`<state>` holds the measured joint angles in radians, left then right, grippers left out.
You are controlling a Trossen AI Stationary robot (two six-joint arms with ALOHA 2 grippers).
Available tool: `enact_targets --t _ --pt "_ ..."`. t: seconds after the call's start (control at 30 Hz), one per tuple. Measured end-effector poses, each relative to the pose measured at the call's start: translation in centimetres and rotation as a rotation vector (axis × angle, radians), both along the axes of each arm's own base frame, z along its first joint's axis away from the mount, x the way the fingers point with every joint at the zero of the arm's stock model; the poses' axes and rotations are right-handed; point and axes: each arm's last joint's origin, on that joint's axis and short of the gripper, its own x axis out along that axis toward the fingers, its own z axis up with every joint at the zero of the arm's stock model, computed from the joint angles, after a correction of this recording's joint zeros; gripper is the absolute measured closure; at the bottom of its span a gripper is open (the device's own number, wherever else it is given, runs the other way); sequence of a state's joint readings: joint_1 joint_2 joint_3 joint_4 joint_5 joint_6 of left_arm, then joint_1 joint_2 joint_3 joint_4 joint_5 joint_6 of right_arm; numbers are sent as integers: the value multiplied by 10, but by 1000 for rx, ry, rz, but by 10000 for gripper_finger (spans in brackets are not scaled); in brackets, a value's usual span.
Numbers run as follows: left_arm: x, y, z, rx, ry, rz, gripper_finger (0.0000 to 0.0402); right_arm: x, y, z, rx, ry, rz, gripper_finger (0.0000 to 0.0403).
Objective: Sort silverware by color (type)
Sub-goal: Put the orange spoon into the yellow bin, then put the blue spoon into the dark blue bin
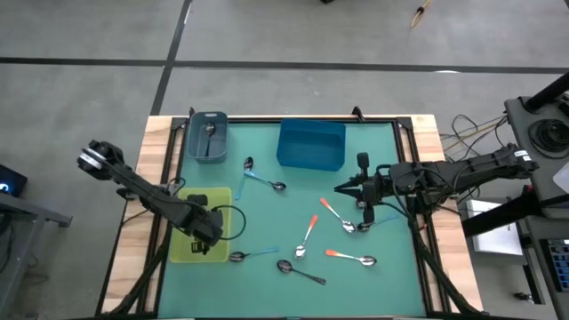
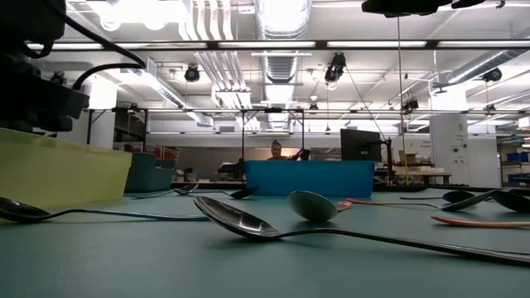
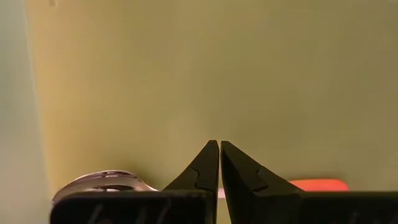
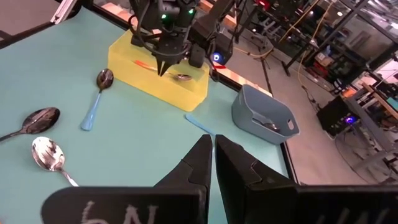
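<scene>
My left gripper (image 1: 204, 238) points down into the yellow tray (image 1: 182, 252) at the mat's left and is shut on an orange-handled spoon (image 3: 102, 182). My right gripper (image 1: 340, 188) hangs shut and touching nothing above the mat's right half, pointing toward the table's left edge. Loose spoons lie flat on the green mat: orange-handled ones (image 1: 307, 235) (image 1: 336, 216) (image 1: 351, 258), light-blue-handled ones (image 1: 263, 180) (image 1: 252, 256), and a dark metal one (image 1: 300, 271). Another spoon (image 1: 209, 133) lies in the grey bin (image 1: 192, 142). My left gripper pinches the spoon between its two fingers at the handle (image 3: 219, 193), between the shiny bowl and the orange grip (image 3: 320, 185). The fingers come from above and lie across the spoon, which sits level, down inside the yellow tray (image 4: 158, 84). Whether it touches the tray floor I cannot tell.
A blue bin (image 1: 311, 145) stands at the far middle of the mat, beside the grey bin. Wooden table edges and black frame rails (image 1: 418, 240) border the mat. Cables run off the table's right side.
</scene>
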<state>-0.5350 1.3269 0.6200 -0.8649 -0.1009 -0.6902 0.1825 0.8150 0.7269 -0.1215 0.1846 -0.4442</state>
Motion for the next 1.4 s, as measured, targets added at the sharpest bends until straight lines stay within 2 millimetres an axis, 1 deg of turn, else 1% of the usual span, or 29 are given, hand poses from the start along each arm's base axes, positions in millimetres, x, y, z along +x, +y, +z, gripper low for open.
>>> enact_targets --t 0.3,0.43,0.93,1.2,1.4 --pt "-1 -1 -3 -28 40 15 401 0 0 -1 -1 2 0 390" --pt "-5 -1 -5 -64 86 40 401 0 0 -1 -1 3 0 390" --pt "-10 1 -8 -77 133 99 401 0 0 -1 -1 3 0 390" --pt "-12 1 1 -55 191 124 402 0 0 -1 -2 3 0 390" --pt "-3 -4 12 -78 154 125 402 0 0 -1 -1 4 0 390"
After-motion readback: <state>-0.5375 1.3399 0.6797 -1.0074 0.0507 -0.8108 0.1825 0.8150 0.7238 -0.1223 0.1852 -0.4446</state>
